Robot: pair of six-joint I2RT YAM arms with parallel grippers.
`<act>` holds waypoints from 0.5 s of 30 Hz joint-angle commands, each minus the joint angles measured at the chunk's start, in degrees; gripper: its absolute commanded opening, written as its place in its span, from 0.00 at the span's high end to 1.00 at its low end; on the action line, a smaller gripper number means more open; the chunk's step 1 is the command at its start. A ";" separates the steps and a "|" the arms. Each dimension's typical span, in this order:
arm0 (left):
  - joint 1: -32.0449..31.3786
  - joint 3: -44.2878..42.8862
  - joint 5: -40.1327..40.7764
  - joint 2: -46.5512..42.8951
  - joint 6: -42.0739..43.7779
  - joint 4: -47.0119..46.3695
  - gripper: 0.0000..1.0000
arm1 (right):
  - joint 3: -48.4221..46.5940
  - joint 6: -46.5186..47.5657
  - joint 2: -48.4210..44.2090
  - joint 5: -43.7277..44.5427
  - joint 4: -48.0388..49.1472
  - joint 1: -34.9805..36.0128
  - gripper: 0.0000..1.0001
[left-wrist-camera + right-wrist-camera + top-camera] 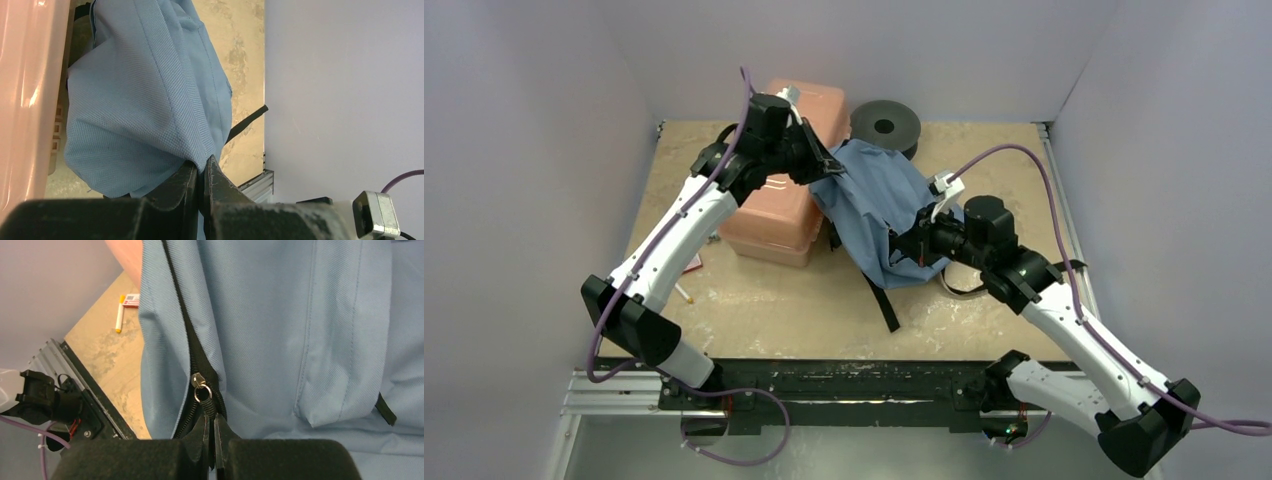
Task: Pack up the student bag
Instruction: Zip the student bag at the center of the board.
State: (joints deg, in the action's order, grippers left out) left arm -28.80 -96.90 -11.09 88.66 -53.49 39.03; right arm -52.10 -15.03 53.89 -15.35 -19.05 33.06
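Note:
The student bag (879,205) is a soft blue-grey backpack, held up off the table between both arms, with a black strap (886,305) trailing down to the table. My left gripper (832,168) is shut on a fold of the bag's fabric (150,100) at its upper left corner, beside the pink box. My right gripper (921,243) is shut on the black cord pull (209,407) hanging from the metal zipper slider (197,379). The zipper (182,310) runs closed above the slider. The bag's inside is hidden.
A translucent pink plastic box (792,175) stands at the back left, touching the bag. A black spool (885,125) sits behind the bag. A yellow-capped marker (119,313) and a small red-and-white card (131,300) lie on the table at the left.

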 commanded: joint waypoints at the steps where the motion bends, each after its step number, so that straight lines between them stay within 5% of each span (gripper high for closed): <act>1: 1.11 -3.92 6.08 -3.42 -0.78 -8.78 1.00 | -1.82 -1.87 0.17 5.04 -12.66 -0.10 1.00; 8: 1.59 -7.43 13.98 -1.11 -0.63 -12.66 1.00 | 0.07 -7.26 -4.56 3.86 -20.62 0.58 1.00; 15: 1.69 -12.28 4.95 2.64 -2.03 -9.27 1.00 | 5.68 -11.90 -14.46 1.66 -18.25 1.24 1.00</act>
State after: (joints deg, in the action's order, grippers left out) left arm -29.69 -104.79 -8.62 93.27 -54.04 42.54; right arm -49.01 -23.20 43.92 -12.91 -28.38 33.74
